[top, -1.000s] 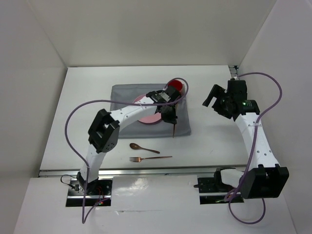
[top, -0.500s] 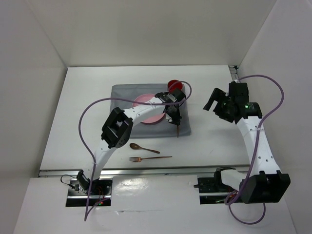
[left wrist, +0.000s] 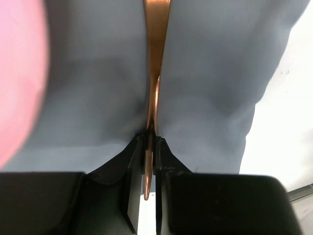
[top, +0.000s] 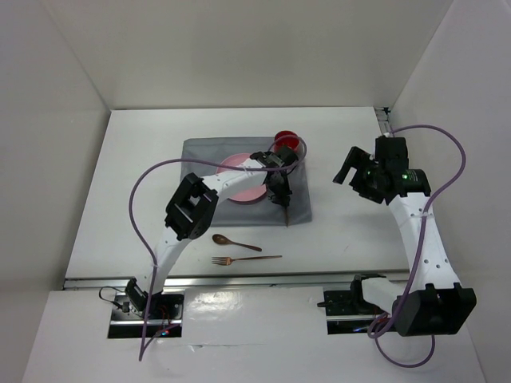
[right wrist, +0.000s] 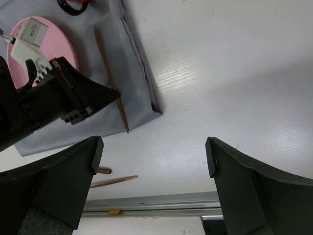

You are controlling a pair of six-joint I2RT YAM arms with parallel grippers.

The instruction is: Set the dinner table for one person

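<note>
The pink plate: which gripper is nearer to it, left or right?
Left. The left gripper holds a copper utensil over the mat, just beside the plate; the right gripper hangs open past the mat's right edge.

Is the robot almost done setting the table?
About halfway. Done: the pink plate and red cup sit on the grey mat. In hand: the left gripper pinches a copper utensil, probably the knife, over the mat beside the plate. Left: the spoon and fork lie on the bare table, off the mat. The right gripper hangs open, empty.

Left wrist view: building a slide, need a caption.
Left gripper, jaws shut on a copper utensil over the grey mat, pink plate alongside.
</note>
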